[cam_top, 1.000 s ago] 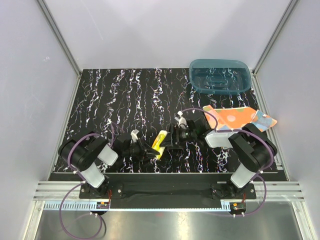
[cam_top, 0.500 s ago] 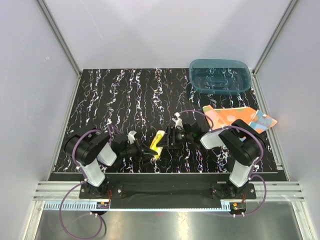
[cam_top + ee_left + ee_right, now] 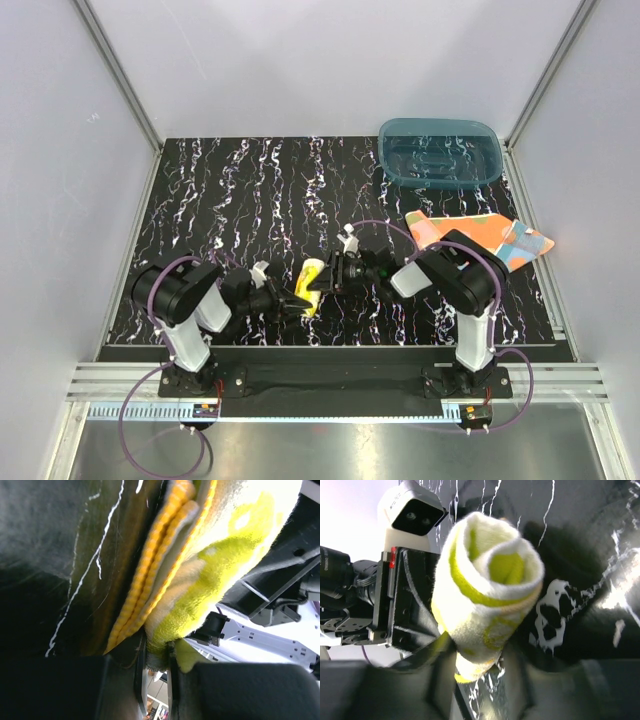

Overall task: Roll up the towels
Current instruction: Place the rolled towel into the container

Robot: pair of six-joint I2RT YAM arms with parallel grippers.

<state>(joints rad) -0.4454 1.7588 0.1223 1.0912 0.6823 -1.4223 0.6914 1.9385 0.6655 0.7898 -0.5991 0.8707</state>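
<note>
I see L gripper [image 3: 155,652] pinching yellow towel [image 3: 487,580] roll; R gripper [image 3: 470,667] straddles its end, can't tell if clamped

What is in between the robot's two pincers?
The rolled-up yellow towel sits between the left pincer and the right pincer, as the top view shows.

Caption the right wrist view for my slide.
Rolled yellow towel seen end-on, pinched by the left gripper behind it.

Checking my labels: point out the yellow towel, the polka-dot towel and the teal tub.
yellow towel [image 3: 313,285]: top view, rolled middle
polka-dot towel [image 3: 488,226]: top view, orange patch
teal tub [image 3: 440,123]: top view, far rim
</note>
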